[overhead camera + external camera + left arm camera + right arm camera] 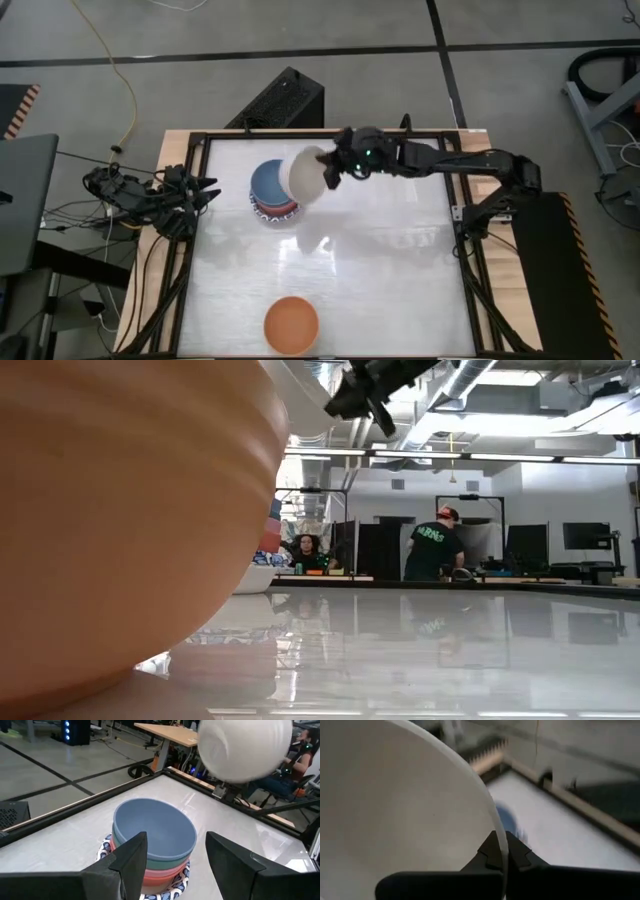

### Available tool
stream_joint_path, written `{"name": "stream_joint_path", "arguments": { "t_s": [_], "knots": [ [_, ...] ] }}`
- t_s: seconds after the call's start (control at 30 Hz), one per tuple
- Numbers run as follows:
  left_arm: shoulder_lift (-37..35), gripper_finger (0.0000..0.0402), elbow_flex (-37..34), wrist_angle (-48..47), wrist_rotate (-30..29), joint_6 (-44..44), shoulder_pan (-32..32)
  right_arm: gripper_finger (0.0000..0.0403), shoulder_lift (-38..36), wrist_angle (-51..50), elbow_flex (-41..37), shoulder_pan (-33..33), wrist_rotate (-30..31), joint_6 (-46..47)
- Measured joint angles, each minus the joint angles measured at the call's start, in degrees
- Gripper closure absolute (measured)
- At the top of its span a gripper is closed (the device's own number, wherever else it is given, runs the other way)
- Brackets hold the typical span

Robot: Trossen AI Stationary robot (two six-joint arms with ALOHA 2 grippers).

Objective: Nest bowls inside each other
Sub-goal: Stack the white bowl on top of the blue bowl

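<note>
A cream bowl (304,176) hangs in the air just right of and above a stack of bowls (271,196), with my right gripper (328,172) shut on it. The stack has a blue bowl (155,827) on top, a green one (131,860) and a red one (162,878) nested under it. It rests by its base in a patterned bowl (172,890). An orange bowl (291,324) stands alone by the near edge. My left gripper (210,190) waits open at the table's left edge, pointing at the stack. My right gripper pinches the cream bowl's rim (503,851), one finger inside the bowl and one outside. The fingers reach in from the table's right, slanting slightly down. The bowl is lifted clear and tipped on its side, with its underside (245,747) facing the left arm.
The orange bowl (120,530) fills the left of the low view. A black box (283,100) stands beyond the far edge. A black frame (470,250) borders the table. People show in the room behind. Bare tabletop (390,270) lies right of the stack.
</note>
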Motion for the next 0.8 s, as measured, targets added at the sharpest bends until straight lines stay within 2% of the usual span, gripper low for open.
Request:
{"name": "stream_joint_path", "arguments": {
  "t_s": [0.1,0.27,0.4,0.47,0.63,0.8],
  "knots": [
    [0.0,0.021,0.0,0.0,0.0,-0.08,0.01,0.0397,-0.02,4.99,0.27,-1.56,-0.33,-1.0],
    [0.0,0.021,0.0,0.02,-1.66,-0.03,-0.01,0.0397,0.21,5.41,0.25,-4.29,-0.62,0.19],
    [0.0,0.021,0.0,0.02,-5.02,-0.03,-0.02,0.0397,3.63,6.07,2.57,-5.83,-2.15,0.3],
    [0.0,0.021,0.0,0.0,-5.29,-0.01,0.01,0.0397,6.89,5.4,6.11,-6.22,-5.29,0.07],
    [0.07,0.021,0.02,-0.03,-4.41,-0.37,0.01,0.0397,16.7,-11.81,20.29,-7.79,-11.18,-2.63],
    [0.21,0.021,0.02,-0.1,-3.51,-0.45,0.01,0.0398,25.55,-27.54,37.34,-9.08,-13.72,-6.44]
  ]
}}
